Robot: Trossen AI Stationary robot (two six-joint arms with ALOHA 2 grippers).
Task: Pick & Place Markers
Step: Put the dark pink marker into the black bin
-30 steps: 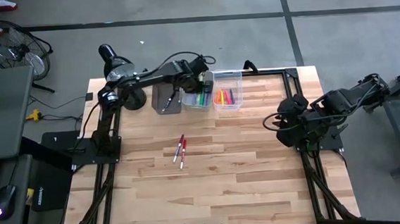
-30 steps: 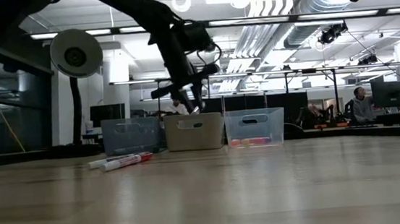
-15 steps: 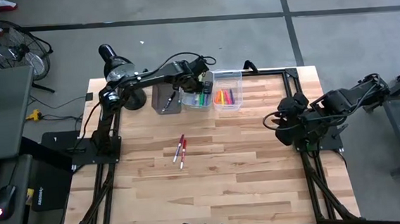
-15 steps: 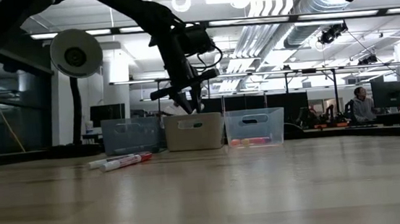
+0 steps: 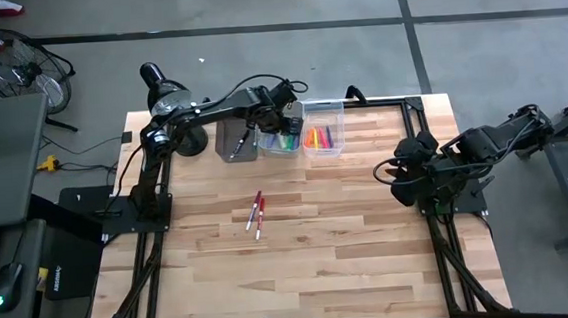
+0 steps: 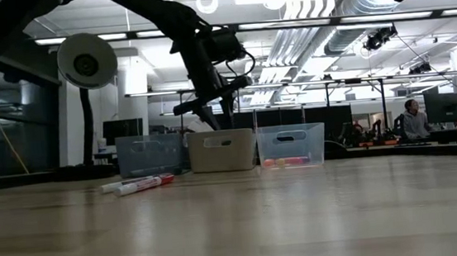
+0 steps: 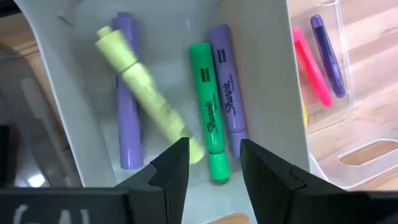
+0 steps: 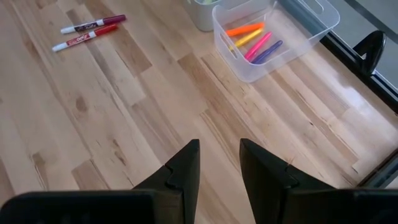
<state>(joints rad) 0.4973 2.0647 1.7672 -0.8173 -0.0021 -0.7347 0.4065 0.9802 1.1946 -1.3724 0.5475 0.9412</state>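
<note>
My left gripper [image 7: 214, 167] hangs open and empty above the middle white bin [image 5: 292, 111]; it also shows in the high view [image 5: 260, 133] and the low view [image 6: 210, 106]. A lime marker is dropping into that bin, above a green marker [image 7: 208, 112] and two purple markers [image 7: 227, 93] flat on its floor. The clear bin to its right [image 5: 323, 104] holds orange, yellow, pink and purple markers [image 8: 255, 40]. Two red-and-white markers [image 5: 256, 212] lie side by side on the table's middle. My right gripper [image 8: 217, 168] is open and empty at the table's right edge [image 5: 398, 176].
A grey bin [image 5: 233, 143] stands left of the white bin; the three bins form a row at the table's far edge. The black frame rails [image 5: 418, 135] run along the table's sides. Bare wood [image 5: 312, 267] stretches across the near half.
My left gripper has stayed over the middle bin. The markers on the table have stayed where they were.
</note>
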